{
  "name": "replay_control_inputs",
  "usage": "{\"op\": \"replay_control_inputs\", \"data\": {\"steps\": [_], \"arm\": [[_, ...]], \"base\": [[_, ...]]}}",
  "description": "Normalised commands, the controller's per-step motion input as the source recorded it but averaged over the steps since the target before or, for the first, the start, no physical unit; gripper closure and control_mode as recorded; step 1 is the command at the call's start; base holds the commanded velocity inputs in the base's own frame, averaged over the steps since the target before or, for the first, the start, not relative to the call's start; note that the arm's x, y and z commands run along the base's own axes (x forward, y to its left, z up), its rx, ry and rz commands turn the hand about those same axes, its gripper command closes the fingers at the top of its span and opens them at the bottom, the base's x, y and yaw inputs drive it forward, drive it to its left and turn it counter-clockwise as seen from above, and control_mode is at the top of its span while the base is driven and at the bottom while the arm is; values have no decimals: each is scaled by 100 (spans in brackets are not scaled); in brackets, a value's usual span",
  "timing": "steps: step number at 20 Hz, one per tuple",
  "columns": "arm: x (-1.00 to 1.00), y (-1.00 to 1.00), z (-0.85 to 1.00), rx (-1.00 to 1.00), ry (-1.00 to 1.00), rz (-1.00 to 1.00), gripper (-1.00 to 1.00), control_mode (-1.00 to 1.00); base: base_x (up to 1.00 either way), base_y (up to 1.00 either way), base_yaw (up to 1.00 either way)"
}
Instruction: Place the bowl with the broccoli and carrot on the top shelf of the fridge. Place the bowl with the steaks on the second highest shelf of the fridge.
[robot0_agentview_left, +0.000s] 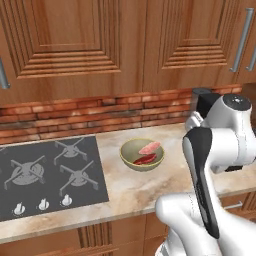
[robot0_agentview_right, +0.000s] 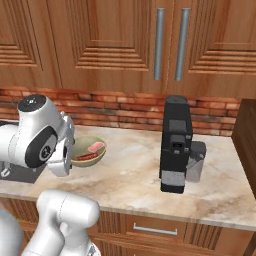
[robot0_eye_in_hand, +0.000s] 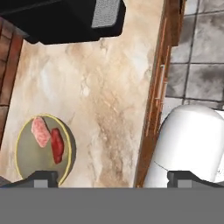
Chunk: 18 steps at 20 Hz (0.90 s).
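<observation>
An olive-green bowl (robot0_agentview_left: 131, 151) with a yellow rim stands on the marble counter, just right of the stove. In it lie two steaks, one pink (robot0_agentview_left: 150, 148) and one dark red (robot0_agentview_left: 145, 160). The right base view shows the same bowl (robot0_agentview_right: 85, 147) partly behind my arm. In the hand view my gripper (robot0_eye_in_hand: 113, 178) looks down from high above the counter, its jaws open wide with nothing between them. The bowl (robot0_eye_in_hand: 28, 157) with the steaks (robot0_eye_in_hand: 40, 131) lies beside the left fingertip (robot0_eye_in_hand: 41, 177). The fridge, its shelves and the bowl with broccoli and carrot are out of view.
A black coffee machine (robot0_agentview_right: 176, 145) stands on the counter right of the bowl. The black stove top (robot0_agentview_left: 45, 175) lies to its left. A brick backsplash (robot0_agentview_left: 75, 115) and wooden wall cabinets (robot0_agentview_right: 115, 45) rise behind. The counter's front edge with drawer fronts (robot0_eye_in_hand: 157, 87) borders the tiled floor.
</observation>
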Motion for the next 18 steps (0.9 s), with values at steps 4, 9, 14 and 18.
{"op": "replay_control_inputs", "data": {"steps": [4, 9, 14, 18], "arm": [[78, -5, -47, 0, 15, 17, -100, -100], [49, 0, -26, 0, 22, 14, -100, -100], [39, 0, -43, 0, 30, 26, -100, -100], [12, 8, -35, 3, 0, 21, -100, -100]], "base": [[0, 0, 0], [0, 0, 0], [0, 0, 0], [0, 0, 0]]}}
